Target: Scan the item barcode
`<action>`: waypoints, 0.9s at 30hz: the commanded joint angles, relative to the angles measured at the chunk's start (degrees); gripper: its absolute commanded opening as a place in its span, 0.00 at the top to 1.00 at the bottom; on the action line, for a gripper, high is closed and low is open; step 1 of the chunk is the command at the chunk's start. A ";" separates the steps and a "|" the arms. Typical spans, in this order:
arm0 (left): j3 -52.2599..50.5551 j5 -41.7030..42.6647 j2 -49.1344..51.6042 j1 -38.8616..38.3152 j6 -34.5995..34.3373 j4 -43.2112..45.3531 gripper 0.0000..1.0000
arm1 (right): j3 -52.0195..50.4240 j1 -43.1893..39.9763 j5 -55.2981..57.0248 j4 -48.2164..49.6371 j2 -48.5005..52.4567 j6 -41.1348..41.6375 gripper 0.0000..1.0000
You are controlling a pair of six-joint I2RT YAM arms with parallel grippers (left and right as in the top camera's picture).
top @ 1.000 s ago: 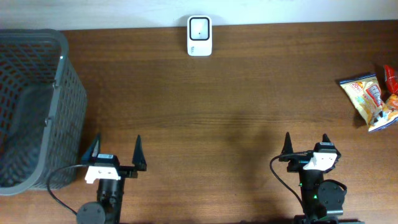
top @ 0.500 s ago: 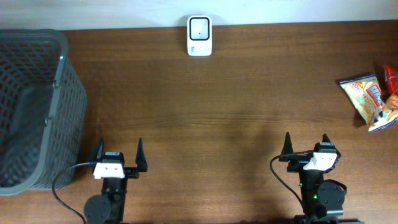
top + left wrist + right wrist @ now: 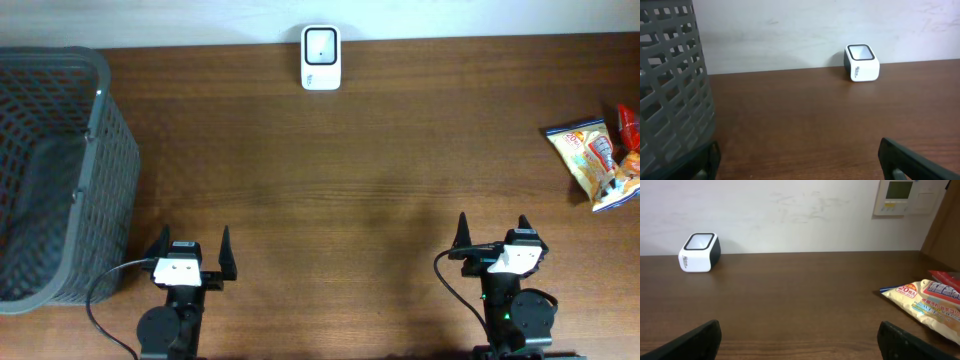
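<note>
At the counter's [image 3: 400, 180] right edge the snack packets [image 3: 592, 165] overlap, well apart from the scanner [image 3: 321, 57] — left gripper [image 3: 193, 240] and right gripper [image 3: 492, 226] both spread, empty — so a pinch might snag two.

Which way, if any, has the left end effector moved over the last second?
Yes. The left end effector has moved slightly right in the overhead view, away from the basket, and now points straighter.

Scanner [image 3: 321, 57] on table [image 3: 350, 180], far edge, about centre, backed against the wall. Basket [image 3: 60, 170] at left end; snack packets [image 3: 592, 163] at right edge, overlapping each other, well apart from scanner. 2 grippers at near edge: left gripper [image 3: 193, 240] just right of basket, right gripper [image 3: 492, 228] toward the packets' side.
</note>
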 commanded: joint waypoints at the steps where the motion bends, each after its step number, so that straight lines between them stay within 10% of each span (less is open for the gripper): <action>1: -0.33 -4.46 -0.37 0.20 -2.38 0.09 0.01 | -0.42 -0.28 0.26 -0.33 -0.39 0.66 0.02; 27: -0.28 -7.80 -0.37 0.22 -0.17 0.17 0.01 | -0.42 -0.28 0.26 -0.31 -0.39 0.66 0.01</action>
